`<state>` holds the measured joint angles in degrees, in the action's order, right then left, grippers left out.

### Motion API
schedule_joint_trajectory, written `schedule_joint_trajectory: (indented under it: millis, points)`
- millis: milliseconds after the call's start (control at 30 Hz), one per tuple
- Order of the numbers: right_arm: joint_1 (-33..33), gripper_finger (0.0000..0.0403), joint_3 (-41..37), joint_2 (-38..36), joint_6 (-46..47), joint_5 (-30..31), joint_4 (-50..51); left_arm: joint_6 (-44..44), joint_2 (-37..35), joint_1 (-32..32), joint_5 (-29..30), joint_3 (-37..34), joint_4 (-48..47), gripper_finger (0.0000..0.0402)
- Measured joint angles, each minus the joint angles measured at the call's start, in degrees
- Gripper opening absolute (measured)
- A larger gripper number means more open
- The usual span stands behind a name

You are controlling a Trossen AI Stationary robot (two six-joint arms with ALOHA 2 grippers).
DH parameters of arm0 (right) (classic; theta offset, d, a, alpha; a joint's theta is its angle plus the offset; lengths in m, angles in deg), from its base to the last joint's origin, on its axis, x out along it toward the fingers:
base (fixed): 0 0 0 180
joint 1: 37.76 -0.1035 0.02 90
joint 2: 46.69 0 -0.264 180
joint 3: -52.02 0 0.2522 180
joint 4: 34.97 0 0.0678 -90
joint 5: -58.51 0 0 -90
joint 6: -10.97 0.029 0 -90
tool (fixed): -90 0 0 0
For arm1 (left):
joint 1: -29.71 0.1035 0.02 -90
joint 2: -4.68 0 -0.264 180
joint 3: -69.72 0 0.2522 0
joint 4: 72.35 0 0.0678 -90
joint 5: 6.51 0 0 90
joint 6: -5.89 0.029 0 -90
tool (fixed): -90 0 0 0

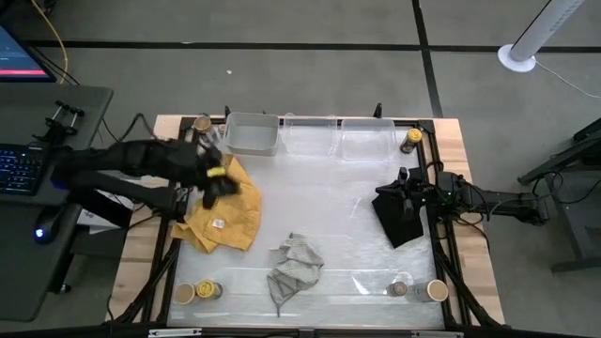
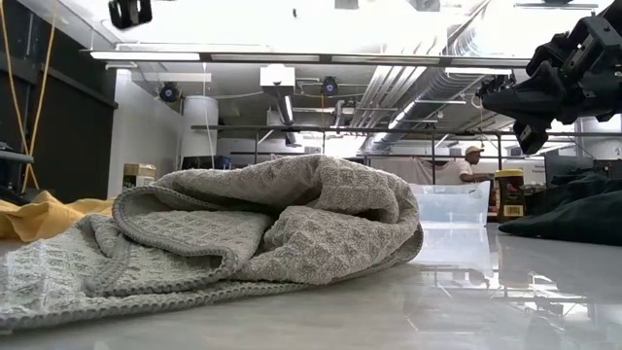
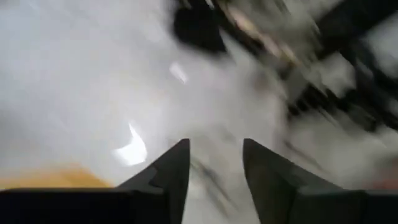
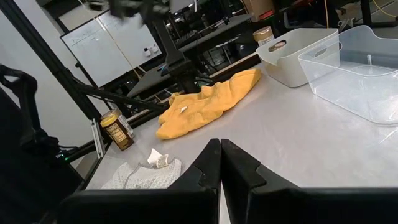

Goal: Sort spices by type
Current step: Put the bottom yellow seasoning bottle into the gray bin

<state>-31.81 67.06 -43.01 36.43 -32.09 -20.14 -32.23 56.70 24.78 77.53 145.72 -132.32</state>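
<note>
My left gripper (image 1: 215, 180) hovers over the far part of the yellow cloth (image 1: 226, 214); in its blurred wrist view the fingers (image 3: 214, 168) stand open with nothing between them. My right gripper (image 1: 406, 191) is shut (image 4: 219, 163) and hangs above the black cloth (image 1: 399, 222), high over the table (image 2: 533, 97). Jars stand upright at the table's corners: a tan one (image 1: 202, 124) far left, a dark yellow-topped one (image 1: 410, 140) far right, two (image 1: 196, 291) near left, and two (image 1: 419, 289) near right.
A grey bin (image 1: 252, 134) and two clear bins (image 1: 340, 138) line the far edge. A crumpled grey cloth (image 1: 295, 264) lies near the middle of the near side and fills the low view (image 2: 243, 238). A person (image 2: 471, 165) stands in the room behind.
</note>
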Motion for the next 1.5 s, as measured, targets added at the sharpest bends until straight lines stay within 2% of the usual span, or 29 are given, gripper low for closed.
schedule_joint_trajectory:
  millis: [100, 233, 500, 700, 800, 933, 1100, 1167, 1333, 1500]
  points:
    - [0.0, 0.0001, 0.0, 0.0, 0.0, 0.0, 0.0, -7.0, 5.5, -8.6, -9.5, 2.6, -1.5, 0.0177]
    - [0.0, 0.0001, 0.0, 0.0, 0.0, 0.0, 0.0, -10.7, 10.4, -22.2, -9.4, 3.1, -2.5, 0.0190]
    - [0.0, 0.0001, 0.0, 0.0, 0.0, 0.0, 0.0, -13.8, 16.9, -45.6, 8.8, 3.1, -11.0, 0.0191]
    - [0.0, 0.0001, 0.0, 0.0, 0.0, 0.0, 0.0, -7.4, 21.0, -56.2, 18.6, 3.1, -13.0, 0.0191]
    - [0.0, 0.0001, 0.0, 0.0, 0.0, 0.0, 0.0, -6.7, 23.4, -58.7, 19.6, 3.1, -12.8, 0.0191]
    - [0.0, 0.0001, 0.0, 0.0, 0.0, 0.0, 0.0, -6.1, 26.0, -59.7, 17.8, 3.1, -12.6, 0.0191]
    - [0.0, 0.0001, 0.0, 0.0, 0.0, 0.0, 0.0, -10.3, 26.6, -57.1, 17.4, 3.1, -12.1, 0.0191]
    - [0.0, 0.0001, 0.0, 0.0, 0.0, 0.0, 0.0, -11.7, 26.5, -55.3, 15.3, 3.1, -11.5, 0.0195]
    - [0.0, 0.0001, 0.0, 0.0, 0.0, 0.0, 0.0, -15.7, 26.5, -50.7, 9.7, 3.1, -6.3, 0.0225]
    - [0.0, 0.0001, 0.0, 0.0, 0.0, 0.0, 0.0, -17.5, 26.8, -49.0, 8.7, 3.1, -4.7, 0.0265]
